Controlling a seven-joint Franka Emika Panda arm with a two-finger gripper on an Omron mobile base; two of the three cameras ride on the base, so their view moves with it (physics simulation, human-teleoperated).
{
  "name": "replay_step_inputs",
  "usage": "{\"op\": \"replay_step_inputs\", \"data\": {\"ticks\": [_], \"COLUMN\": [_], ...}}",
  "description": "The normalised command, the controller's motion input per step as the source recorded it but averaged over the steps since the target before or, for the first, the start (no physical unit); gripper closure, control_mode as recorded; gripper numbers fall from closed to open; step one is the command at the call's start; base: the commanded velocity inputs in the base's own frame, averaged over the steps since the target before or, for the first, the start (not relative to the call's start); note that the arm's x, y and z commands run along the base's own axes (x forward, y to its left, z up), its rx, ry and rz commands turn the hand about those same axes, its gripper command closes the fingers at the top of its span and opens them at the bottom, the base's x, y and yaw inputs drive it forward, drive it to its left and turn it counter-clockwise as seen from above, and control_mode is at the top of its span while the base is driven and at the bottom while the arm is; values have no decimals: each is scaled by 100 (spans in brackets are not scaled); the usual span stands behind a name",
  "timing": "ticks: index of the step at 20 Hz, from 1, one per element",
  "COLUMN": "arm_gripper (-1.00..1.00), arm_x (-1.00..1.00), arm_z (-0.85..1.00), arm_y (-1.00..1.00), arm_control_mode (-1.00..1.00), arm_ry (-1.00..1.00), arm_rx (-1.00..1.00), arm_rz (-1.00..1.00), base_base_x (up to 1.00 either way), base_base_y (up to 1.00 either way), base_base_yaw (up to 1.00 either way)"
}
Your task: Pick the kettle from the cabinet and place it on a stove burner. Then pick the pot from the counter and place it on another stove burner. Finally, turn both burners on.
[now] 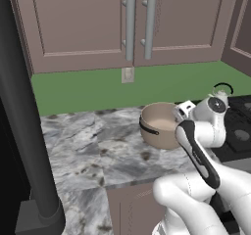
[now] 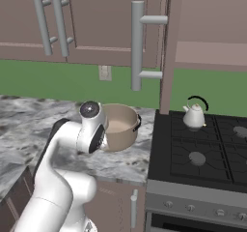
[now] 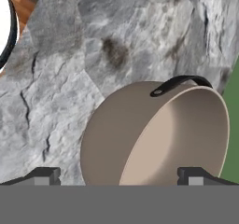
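Observation:
The tan pot (image 2: 121, 124) stands on the marbled counter (image 2: 29, 124) just left of the black cooktop (image 2: 212, 170). From the left base view the pot (image 1: 158, 125) sits right behind my wrist. In the hand view the pot (image 3: 154, 134) lies close ahead, one dark loop handle on top. My gripper (image 3: 119, 176) is open, a fingertip on either side of the pot's near wall, apart from it. The small white kettle (image 2: 194, 116) rests on the back-left burner. The front-left burner (image 2: 197, 157) is bare. The wall cabinet (image 1: 78, 23) above shows shut doors with grey bar handles.
A tall dark column (image 1: 19, 106) rises at the counter's left end. An open cabinet door (image 2: 164, 33) hangs edge-on above the counter's right end. Stove knobs (image 2: 194, 208) line the range front. The green back wall carries an outlet (image 1: 127, 75).

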Motion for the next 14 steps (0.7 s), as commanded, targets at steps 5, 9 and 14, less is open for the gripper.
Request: {"op": "replay_step_inputs", "data": {"ticks": [5, 9, 14], "arm_gripper": [-100, -100, -100], "arm_x": [20, 19, 18], "arm_z": [-11, -8, -10], "arm_y": [0, 0, 0], "arm_control_mode": [-100, -100, -100], "arm_ry": [0, 0, 0], "arm_rx": [-1, -1, -1], "arm_rz": [-3, -2, -2], "base_base_x": [0, 0, 0], "base_base_y": [0, 0, 0], "base_base_yaw": [0, 0, 0]}}
